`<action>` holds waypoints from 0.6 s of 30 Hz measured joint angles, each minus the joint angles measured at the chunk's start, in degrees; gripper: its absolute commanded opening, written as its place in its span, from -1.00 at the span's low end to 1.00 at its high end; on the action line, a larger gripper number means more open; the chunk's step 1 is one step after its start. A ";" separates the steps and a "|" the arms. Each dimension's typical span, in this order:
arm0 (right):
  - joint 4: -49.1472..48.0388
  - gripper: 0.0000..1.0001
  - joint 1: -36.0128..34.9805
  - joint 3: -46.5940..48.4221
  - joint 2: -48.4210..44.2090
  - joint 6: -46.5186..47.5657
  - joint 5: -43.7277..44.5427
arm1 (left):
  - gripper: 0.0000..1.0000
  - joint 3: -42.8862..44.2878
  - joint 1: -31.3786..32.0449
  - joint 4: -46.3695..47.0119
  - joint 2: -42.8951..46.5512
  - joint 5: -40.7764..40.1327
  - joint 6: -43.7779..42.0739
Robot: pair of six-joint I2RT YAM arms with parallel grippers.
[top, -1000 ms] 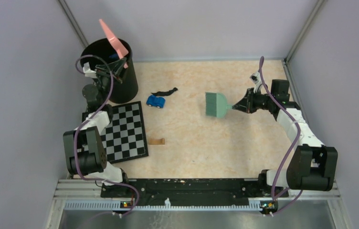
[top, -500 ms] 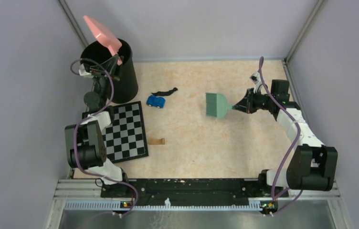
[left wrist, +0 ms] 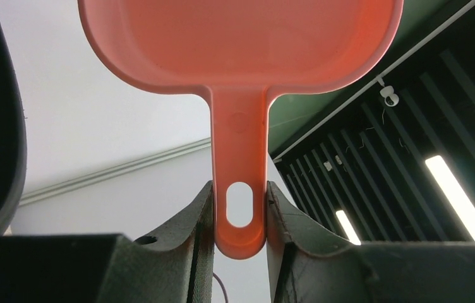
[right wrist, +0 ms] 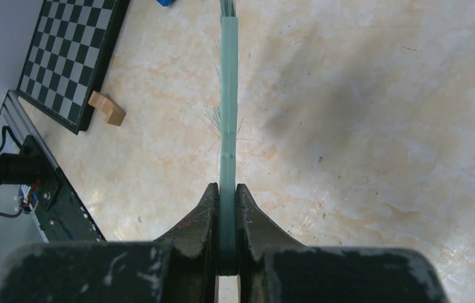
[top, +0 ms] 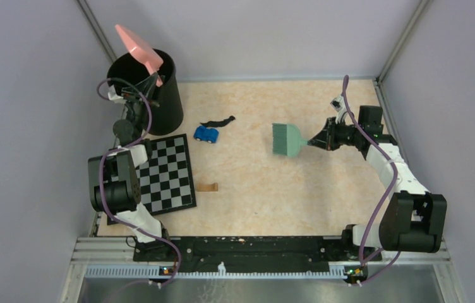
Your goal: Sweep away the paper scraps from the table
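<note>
Black bin (top: 169, 108), upper left, inside too dark to read; left jaws clamp the pink dustpan (top: 135, 43) above it; right jaws grip the green brush (top: 285, 139).

No text, label, brand or number readable in any of my views. Closest thing to a sign: a faint round moulded mark on the handle of the pink dustpan (left wrist: 241, 44), just above where my left pincer (left wrist: 239, 192) clamps it. No characters legible in it.
</note>
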State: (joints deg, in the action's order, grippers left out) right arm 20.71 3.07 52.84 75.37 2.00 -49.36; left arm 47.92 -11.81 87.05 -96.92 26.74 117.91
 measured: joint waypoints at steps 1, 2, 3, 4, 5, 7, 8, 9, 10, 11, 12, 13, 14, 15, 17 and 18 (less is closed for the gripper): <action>0.02 -1.00 0.00 0.00 0.00 0.02 0.02 | -1.00 0.02 -0.04 0.00 0.00 0.17 0.07; 0.02 -1.00 0.00 0.00 0.00 0.02 0.00 | -1.00 0.22 -0.09 -0.11 0.00 0.68 0.17; 0.02 -1.00 0.00 0.00 0.00 0.02 0.00 | -1.00 0.50 -0.11 -0.33 -0.02 1.16 0.26; 0.04 -1.00 0.00 0.00 0.00 0.02 0.00 | -1.00 1.03 -0.11 -0.70 -0.02 1.99 0.26; 0.04 -1.00 0.00 0.00 0.00 0.02 0.00 | -1.00 1.86 -0.11 -1.07 -0.02 3.15 -0.02; 0.07 -1.00 0.00 0.00 0.02 0.02 0.02 | -1.00 4.00 -0.11 -1.53 -0.02 5.64 -1.31; 0.07 -1.00 0.00 0.00 0.00 0.02 0.02 | -1.00 5.29 -0.11 -1.55 -0.02 6.91 -2.25; 0.09 -1.00 0.00 0.00 0.02 0.04 0.02 | -1.00 6.62 -0.11 -1.57 0.00 8.33 -3.39; 0.09 -1.00 0.00 0.00 0.02 0.09 0.04 | -1.00 8.17 -0.11 -1.84 0.13 10.12 -5.05; 0.09 -1.00 0.00 0.00 0.02 0.15 0.04 | -1.00 9.62 -0.11 -2.69 0.52 11.89 -7.08; 0.09 -1.00 0.00 0.00 0.02 0.24 0.09 | -1.00 10.71 -0.09 -4.24 1.22 13.57 -9.44; 0.09 -1.00 0.00 0.00 0.02 0.37 0.11 | -1.00 11.82 -0.09 -6.82 2.45 15.63 -12.52; 0.09 -1.00 0.00 0.00 0.04 0.42 0.20 | -1.00 12.35 0.00 -8.81 3.48 16.83 -14.91; 0.09 -1.00 0.00 0.00 0.07 0.44 0.22 | -1.00 12.76 0.24 -11.69 4.96 18.29 -18.05; 0.11 -1.00 0.00 0.00 0.17 0.50 0.24 | -1.00 12.98 0.63 -18.64 8.17 20.55 -25.18; 0.13 -1.00 0.00 0.00 0.22 0.55 0.24 | -1.00 13.05 0.96 -23.10 9.88 21.53 -29.51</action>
State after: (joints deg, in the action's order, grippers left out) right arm 20.84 3.07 52.84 75.59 2.55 -49.12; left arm 60.97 -10.85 63.94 -87.05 48.27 88.40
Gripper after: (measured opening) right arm 0.053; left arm 0.351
